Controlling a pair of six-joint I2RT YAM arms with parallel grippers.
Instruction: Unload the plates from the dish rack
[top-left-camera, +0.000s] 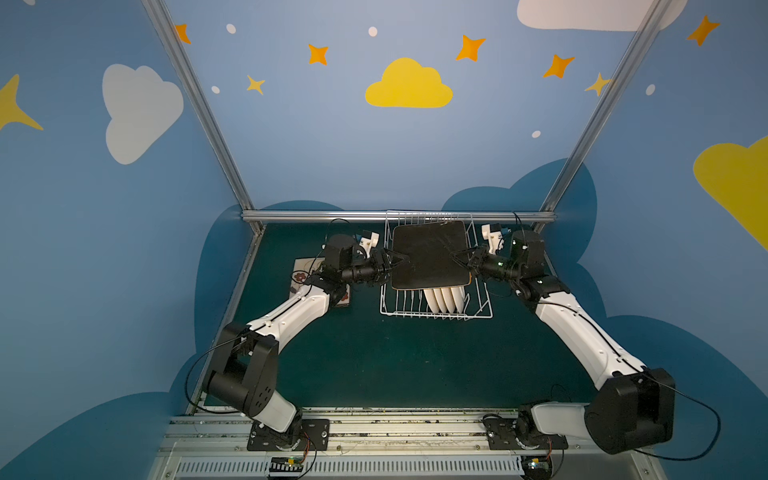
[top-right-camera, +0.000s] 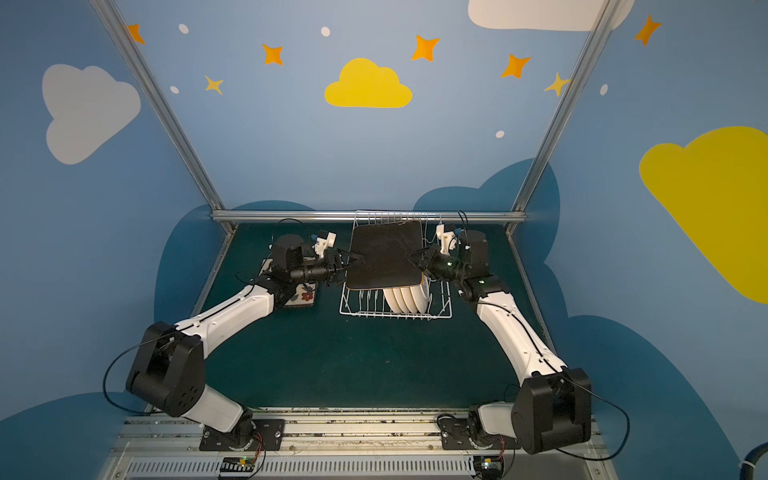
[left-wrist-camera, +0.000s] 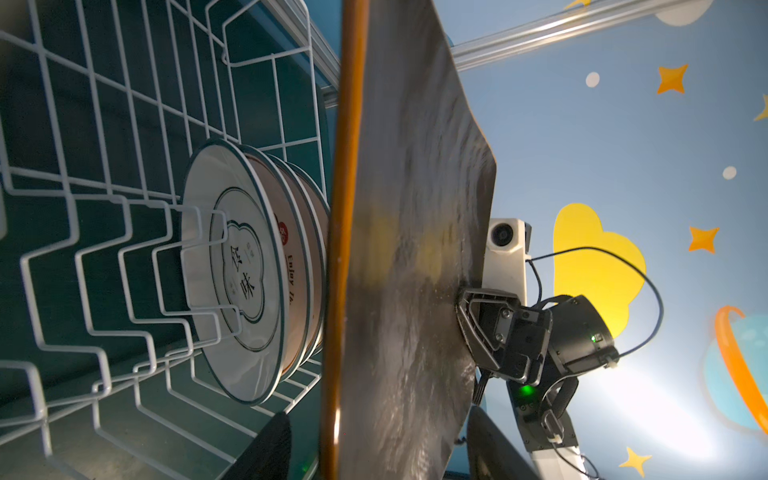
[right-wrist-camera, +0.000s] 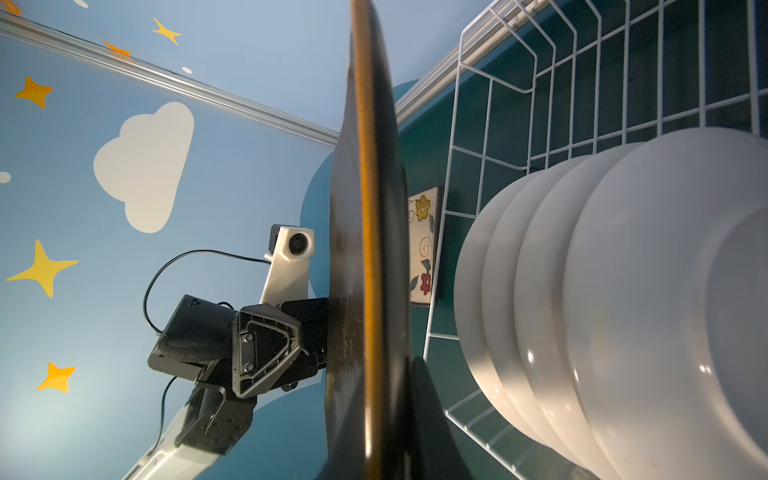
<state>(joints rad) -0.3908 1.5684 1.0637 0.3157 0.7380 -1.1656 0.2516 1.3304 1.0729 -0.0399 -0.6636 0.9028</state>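
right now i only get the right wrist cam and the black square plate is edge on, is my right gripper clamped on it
Observer: yes, the left wrist view shows the right gripper shut on the square plate at its edge, a finger on its black back.
Operator: and the left one, holding too
Observer: not yet, the left gripper straddles the rim; in the left wrist view its fingers stand clear of both faces.
Operator: which way do the round ones face
Observer: the round plates show printed faces toward the left arm; you see only plain backs.

White wire dish rack (top-left-camera: 482, 303), glossy smooth round plates (right-wrist-camera: 623, 291), dull streaked black-backed square plate (top-left-camera: 428, 257), matt green tabletop (top-left-camera: 374, 365)
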